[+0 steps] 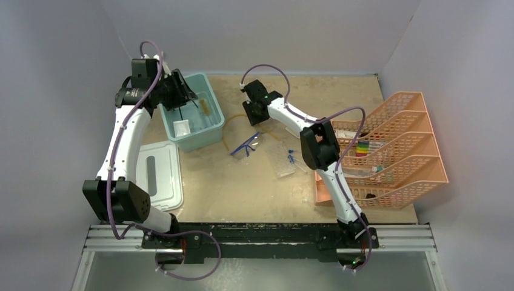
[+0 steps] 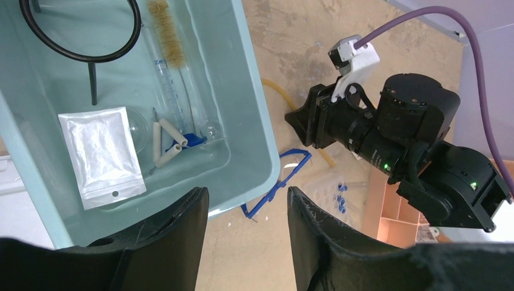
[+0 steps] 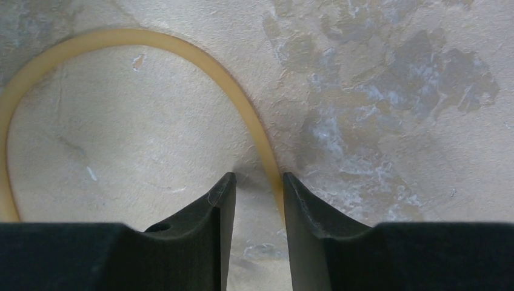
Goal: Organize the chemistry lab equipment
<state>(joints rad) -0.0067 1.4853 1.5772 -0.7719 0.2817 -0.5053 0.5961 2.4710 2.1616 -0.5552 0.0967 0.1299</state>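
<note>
My left gripper (image 1: 186,92) (image 2: 248,193) hangs open and empty above the near rim of the teal tub (image 1: 217,109). In the tub lie a black ring tripod (image 2: 93,85), a white packet (image 2: 100,154), a wire triangle (image 2: 166,142), a graduated cylinder (image 2: 170,79) and a brush (image 2: 165,30). My right gripper (image 1: 250,116) (image 3: 257,177) is down at the table, open. The amber tubing (image 3: 182,45) runs between its jaws, close against the right finger. Blue-framed goggles (image 1: 245,145) lie mid-table. A clear rack (image 1: 282,163) with blue-capped tubes (image 1: 292,159) lies right of them.
An orange tiered mesh tray (image 1: 394,151) stands at the right with several items in it. The tub's white lid (image 1: 159,173) lies flat at the left, near the left arm. Grey walls close in the table on three sides.
</note>
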